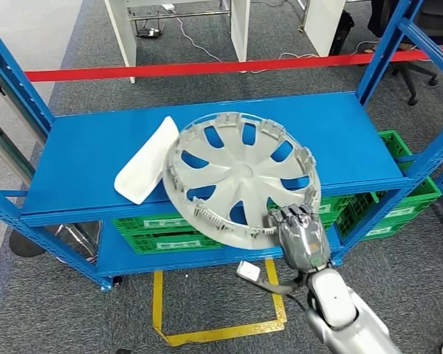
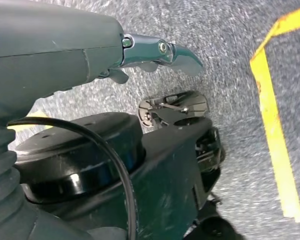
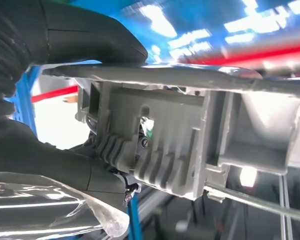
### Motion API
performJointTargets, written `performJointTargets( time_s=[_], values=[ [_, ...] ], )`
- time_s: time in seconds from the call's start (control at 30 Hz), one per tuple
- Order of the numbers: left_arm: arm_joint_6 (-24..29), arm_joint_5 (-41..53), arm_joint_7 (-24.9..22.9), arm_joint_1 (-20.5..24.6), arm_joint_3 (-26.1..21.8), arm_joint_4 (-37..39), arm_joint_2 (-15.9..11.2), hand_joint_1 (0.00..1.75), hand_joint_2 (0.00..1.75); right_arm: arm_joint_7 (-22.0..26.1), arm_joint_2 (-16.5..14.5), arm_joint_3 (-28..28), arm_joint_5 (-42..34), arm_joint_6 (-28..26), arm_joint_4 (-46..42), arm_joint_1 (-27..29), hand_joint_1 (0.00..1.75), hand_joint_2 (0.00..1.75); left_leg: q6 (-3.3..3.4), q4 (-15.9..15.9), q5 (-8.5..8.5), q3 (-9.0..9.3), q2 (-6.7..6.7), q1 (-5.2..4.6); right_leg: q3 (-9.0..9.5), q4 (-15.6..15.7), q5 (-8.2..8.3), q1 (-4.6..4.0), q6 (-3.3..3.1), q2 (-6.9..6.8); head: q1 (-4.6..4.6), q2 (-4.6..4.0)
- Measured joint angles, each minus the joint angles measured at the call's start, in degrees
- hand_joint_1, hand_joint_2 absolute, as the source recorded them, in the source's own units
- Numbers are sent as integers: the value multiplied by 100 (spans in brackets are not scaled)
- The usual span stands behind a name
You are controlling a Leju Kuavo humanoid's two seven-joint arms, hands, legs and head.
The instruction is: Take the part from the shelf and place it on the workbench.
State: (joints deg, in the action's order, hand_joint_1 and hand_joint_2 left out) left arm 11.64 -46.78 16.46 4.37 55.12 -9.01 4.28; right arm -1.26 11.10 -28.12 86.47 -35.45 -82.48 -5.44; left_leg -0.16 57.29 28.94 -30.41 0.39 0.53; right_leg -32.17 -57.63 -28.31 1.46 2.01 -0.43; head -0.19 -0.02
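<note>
A grey wheel cover (image 1: pixel 238 177) with several spoke openings lies tilted over the front of the blue shelf (image 1: pixel 86 155), its back side facing up. My right hand (image 1: pixel 303 236) grips its near right rim. In the right wrist view the ribbed rim of the wheel cover (image 3: pixel 171 135) sits between the thumb on one side and the fingers on the other of my right hand (image 3: pixel 65 45). My left hand (image 2: pixel 103 45) hangs over the grey carpet with its fingers stretched out and nothing in it.
A white curved panel (image 1: pixel 144 166) lies on the shelf, its edge under the wheel cover's left rim. Green crates (image 1: pixel 152 232) stand on the lower level. Blue uprights (image 1: pixel 386 51) flank the shelf, red tape (image 1: pixel 208 68) runs behind. Yellow floor marking (image 1: pixel 219 332) lies in front.
</note>
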Motion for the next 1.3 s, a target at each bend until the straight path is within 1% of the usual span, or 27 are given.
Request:
performJointTargets(
  time_s=[0.13,0.27,0.4,0.43,0.5,0.53,0.57,0.6,0.63,0.67,0.7,0.73,0.77,0.8,0.83,0.87,0.9,0.93,0.97,1.0,1.07,1.1,1.13,1.17,1.23,1.27,1.3],
  values=[
    [97,-155,149,-33,-127,0,1,0,175,319,15,-70,22,-292,-1250,648,175,175,0,1,1,-7,6,-3,-6,0,1,3,0,15,-2,0],
    [132,-329,488,-40,-257,0,17,0,175,1130,-64,-104,-460,-346,-2484,1148,175,175,0,4,1,-7,7,-4,-6,1,1,4,1,15,-1,0],
    [114,-393,620,-40,-346,0,30,0,175,1697,-202,-69,-849,-369,-3137,1424,175,175,0,4,1,-2,9,-3,-5,2,2,3,1,17,-3,0],
    [84,-429,680,-41,-367,0,35,0,175,2017,-279,-5,-1104,-369,-3219,1503,175,175,0,5,1,-1,8,-3,-2,2,2,3,1,15,-2,0],
    [21,-512,871,-47,-416,1,46,0,175,2912,-527,268,-1906,-368,-3279,1705,175,175,4,18,2,-3,6,-6,3,17,24,18,13,12,-5,0],
    [8,-545,971,-51,-445,1,49,0,175,3286,-644,407,-2321,-367,-3279,1800,175,175,27,26,-13,-7,4,-16,12,40,54,34,36,14,-5,0],
    [10,-571,1057,-53,-472,1,55,0,175,3519,-721,508,-2699,-371,-3281,1879,175,175,80,-31,-63,16,3,-15,24,74,80,40,66,22,-10,0],
    [19,-596,1117,-50,-494,1,59,0,175,3596,-756,553,-3057,-380,-3285,1948,175,175,137,-118,-132,57,16,-9,16,93,77,44,91,28,-8,0],
    [30,-628,1156,-44,-513,0,65,0,175,3579,-763,553,-3429,-391,-3288,1999,175,175,205,-237,-214,100,32,5,-20,30,-3,31,102,39,-4,0],
    [37,-658,1180,-36,-530,0,73,0,175,3517,-753,535,-3823,-402,-3288,2039,175,175,251,-350,-283,138,51,24,-102,-143,-142,20,105,47,3,0],
    [45,-684,1191,-29,-545,0,80,0,175,3441,-736,507,-4191,-409,-3282,2070,175,175,265,-393,-318,142,72,33,-233,-435,-323,24,107,49,13,0],
    [51,-703,1196,-28,-561,0,86,0,175,3383,-715,475,-4474,-411,-3274,2092,175,175,271,-400,-334,119,81,36,-381,-802,-507,34,123,52,18,0],
    [56,-712,1197,-30,-577,0,93,0,175,3343,-689,447,-4666,-410,-3265,2113,175,175,257,-380,-341,84,89,41,-508,-1121,-627,50,149,49,20,0],
    [63,-720,1197,-32,-592,0,99,0,175,3317,-663,428,-4812,-405,-3254,2139,175,175,238,-347,-346,45,94,54,-562,-1286,-656,70,182,45,19,0],
    [77,-730,1197,-34,-607,0,102,0,175,3301,-638,413,-4958,-392,-3243,2161,175,175,208,-299,-345,-1,96,79,-514,-1238,-581,95,219,39,19,0],
    [96,-739,1192,-35,-618,0,105,0,175,3291,-614,397,-5163,-360,-3232,2176,175,175,161,-227,-332,-54,94,116,-355,-965,-418,127,265,28,19,0],
    [123,-746,1177,-33,-623,1,106,0,175,3297,-593,381,-5425,-304,-3217,2185,175,175,102,-131,-308,-116,90,156,-167,-622,-309,151,327,25,22,0],
    [159,-748,1157,-32,-626,3,97,0,175,3331,-581,367,-5719,-222,-3199,2199,175,175,30,-11,-271,-189,81,176,-30,-344,-229,165,354,34,37,0],
    [191,-743,1138,-34,-628,6,90,0,175,3383,-575,357,-5997,-121,-3181,2225,175,175,-33,94,-246,-258,70,180,47,-197,-209,170,330,50,44,0],
    [217,-734,1120,-38,-628,9,81,0,175,3445,-572,356,-6221,-24,-3158,2260,175,175,-83,169,-241,-314,60,170,37,-201,-244,160,281,70,43,0],
    [248,-717,1101,-59,-629,13,73,0,175,3545,-569,361,-6472,114,-3117,2333,175,175,-141,217,-274,-385,51,154,-55,-326,-215,149,134,86,26,0],
    [254,-714,1094,-68,-629,15,69,0,175,3568,-568,367,-6528,146,-3101,2357,175,175,-159,239,-243,-414,50,160,-106,-358,-192,146,94,83,14,0],
    [258,-712,1090,-74,-629,16,66,0,175,3577,-568,373,-6559,165,-3088,2375,175,175,-166,329,-125,-461,48,164,-155,-373,-162,141,47,81,8,0],
    [259,-711,1090,-77,-629,17,63,0,175,3579,-568,379,-6578,175,-3079,2390,175,175,-166,538,86,-540,46,162,-209,-374,-124,132,-1,76,-5,0],
    [259,-708,1090,-76,-629,17,63,0,175,3593,-568,388,-6585,188,-3070,2408,175,175,-136,1244,625,-750,42,139,-321,-372,-36,86,-81,72,-22,0],
    [261,-708,1090,-75,-629,17,63,0,175,3603,-568,389,-6587,196,-3067,2410,175,175,-110,1590,833,-827,40,121,-383,-372,10,53,-107,70,-26,0],
    [266,-708,1084,-75,-629,17,63,0,175,3614,-568,391,-6597,218,-3062,2413,175,175,-68,1784,939,-822,38,97,-443,-372,56,16,-129,69,-26,0]
  ],
)
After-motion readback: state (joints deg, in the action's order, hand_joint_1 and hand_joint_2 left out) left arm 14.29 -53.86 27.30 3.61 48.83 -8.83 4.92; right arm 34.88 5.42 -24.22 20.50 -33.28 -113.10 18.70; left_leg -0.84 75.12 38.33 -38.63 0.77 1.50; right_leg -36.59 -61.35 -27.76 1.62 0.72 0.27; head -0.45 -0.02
